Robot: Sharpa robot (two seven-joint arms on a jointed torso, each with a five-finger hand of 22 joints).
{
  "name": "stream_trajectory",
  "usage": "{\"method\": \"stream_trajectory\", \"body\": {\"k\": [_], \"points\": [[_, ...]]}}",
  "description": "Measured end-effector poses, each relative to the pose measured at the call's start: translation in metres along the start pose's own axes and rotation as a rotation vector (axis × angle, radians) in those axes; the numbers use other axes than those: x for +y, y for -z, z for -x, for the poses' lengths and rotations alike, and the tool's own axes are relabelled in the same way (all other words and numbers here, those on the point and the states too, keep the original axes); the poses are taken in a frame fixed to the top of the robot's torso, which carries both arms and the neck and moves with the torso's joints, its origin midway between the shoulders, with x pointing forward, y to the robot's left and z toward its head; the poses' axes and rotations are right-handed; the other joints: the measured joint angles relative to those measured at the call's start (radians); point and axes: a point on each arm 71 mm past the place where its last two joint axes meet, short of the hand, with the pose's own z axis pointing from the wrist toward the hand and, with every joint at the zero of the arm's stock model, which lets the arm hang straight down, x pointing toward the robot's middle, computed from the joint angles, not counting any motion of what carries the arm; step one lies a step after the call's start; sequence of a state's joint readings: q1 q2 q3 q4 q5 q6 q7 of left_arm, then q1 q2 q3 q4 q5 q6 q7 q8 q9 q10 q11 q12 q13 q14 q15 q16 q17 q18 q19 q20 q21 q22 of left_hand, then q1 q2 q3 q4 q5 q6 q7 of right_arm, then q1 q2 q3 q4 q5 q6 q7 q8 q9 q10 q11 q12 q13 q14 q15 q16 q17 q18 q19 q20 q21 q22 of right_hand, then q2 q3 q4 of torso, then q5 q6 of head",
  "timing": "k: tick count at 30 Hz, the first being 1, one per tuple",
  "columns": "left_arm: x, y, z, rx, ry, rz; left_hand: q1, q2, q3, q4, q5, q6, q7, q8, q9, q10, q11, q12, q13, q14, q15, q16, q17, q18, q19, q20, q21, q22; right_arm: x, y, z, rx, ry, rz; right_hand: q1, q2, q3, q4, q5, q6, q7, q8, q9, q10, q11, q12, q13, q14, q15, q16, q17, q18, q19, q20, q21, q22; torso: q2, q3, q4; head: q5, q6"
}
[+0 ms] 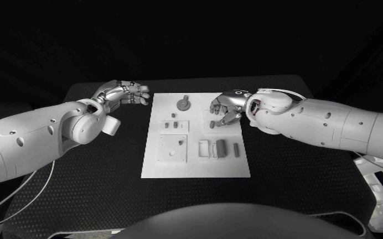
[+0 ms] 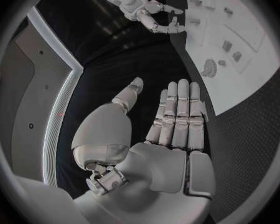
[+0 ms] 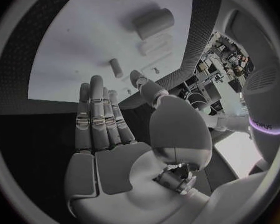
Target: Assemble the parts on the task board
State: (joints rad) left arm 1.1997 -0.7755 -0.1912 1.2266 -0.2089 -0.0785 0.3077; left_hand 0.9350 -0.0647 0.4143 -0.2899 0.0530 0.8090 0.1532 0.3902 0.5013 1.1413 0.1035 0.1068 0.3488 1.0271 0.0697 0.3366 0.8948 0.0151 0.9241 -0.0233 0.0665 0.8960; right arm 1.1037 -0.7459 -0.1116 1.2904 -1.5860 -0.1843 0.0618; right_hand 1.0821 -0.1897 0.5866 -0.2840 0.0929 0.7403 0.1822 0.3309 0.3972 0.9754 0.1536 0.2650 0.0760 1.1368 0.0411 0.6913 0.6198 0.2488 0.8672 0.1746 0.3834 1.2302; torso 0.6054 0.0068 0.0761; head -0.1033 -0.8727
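The white task board (image 1: 195, 161) lies in the middle of the black table. On it are grey parts: a round piece with a stem (image 1: 184, 104) at the far end, a small peg (image 1: 211, 124), and blocks (image 1: 220, 148) in the near right area. My right hand (image 1: 227, 106) hovers over the board's far right part, just above the peg, fingers apart and holding nothing. In the right wrist view its fingers (image 3: 99, 119) stretch flat toward the board (image 3: 71, 55), with a peg (image 3: 116, 67) beyond them. My left hand (image 1: 124, 92) is off the board's far left corner, open and holding nothing (image 2: 177, 119).
Two recessed plates (image 1: 172, 148) sit on the board's left half, with small pegs (image 1: 173, 124) on the farther one. Black table (image 1: 96, 178) surrounds the board on all sides. In the left wrist view the board (image 2: 252, 84) lies beside the open fingers.
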Motion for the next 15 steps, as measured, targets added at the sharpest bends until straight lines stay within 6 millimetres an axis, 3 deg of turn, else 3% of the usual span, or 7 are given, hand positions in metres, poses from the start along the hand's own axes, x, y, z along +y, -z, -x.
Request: {"method": "stream_trajectory", "body": {"k": [9,15], "points": [[0.001,0.000,0.000,-0.002,0.008,0.002,0.000,0.001,-0.006,0.001,0.000,-0.004,0.004,0.000,-0.003,-0.005,0.005,0.000,-0.004,0.000,0.000,-0.004,-0.002,0.000,0.000,0.000,0.000,-0.006,0.004,-0.010,-0.015,-0.002,0.028,-0.014,0.011,0.011,0.000,0.000,0.000,0.005,-0.005,0.000,0.000,0.018,-0.011,-0.010,0.000,0.031,-0.009,0.035,0.030,0.000,0.036,-0.014,0.013,0.013,0.000,-0.0003,0.0014,0.003,0.000],[0.002,0.000,0.002,-0.006,0.009,0.005,0.000,0.000,-0.008,0.002,0.000,-0.004,0.004,0.004,-0.004,-0.009,0.009,0.000,-0.006,0.000,0.000,-0.004,-0.003,0.000,0.000,0.000,0.000,-0.010,0.008,-0.013,-0.019,-0.001,0.035,-0.007,0.021,0.022,0.000,0.000,0.000,0.012,0.003,0.004,-0.002,0.037,-0.018,-0.010,0.003,0.034,-0.012,0.054,0.047,0.000,0.050,-0.021,0.013,0.020,0.000,-0.0004,0.0012,0.005,0.000]]}}
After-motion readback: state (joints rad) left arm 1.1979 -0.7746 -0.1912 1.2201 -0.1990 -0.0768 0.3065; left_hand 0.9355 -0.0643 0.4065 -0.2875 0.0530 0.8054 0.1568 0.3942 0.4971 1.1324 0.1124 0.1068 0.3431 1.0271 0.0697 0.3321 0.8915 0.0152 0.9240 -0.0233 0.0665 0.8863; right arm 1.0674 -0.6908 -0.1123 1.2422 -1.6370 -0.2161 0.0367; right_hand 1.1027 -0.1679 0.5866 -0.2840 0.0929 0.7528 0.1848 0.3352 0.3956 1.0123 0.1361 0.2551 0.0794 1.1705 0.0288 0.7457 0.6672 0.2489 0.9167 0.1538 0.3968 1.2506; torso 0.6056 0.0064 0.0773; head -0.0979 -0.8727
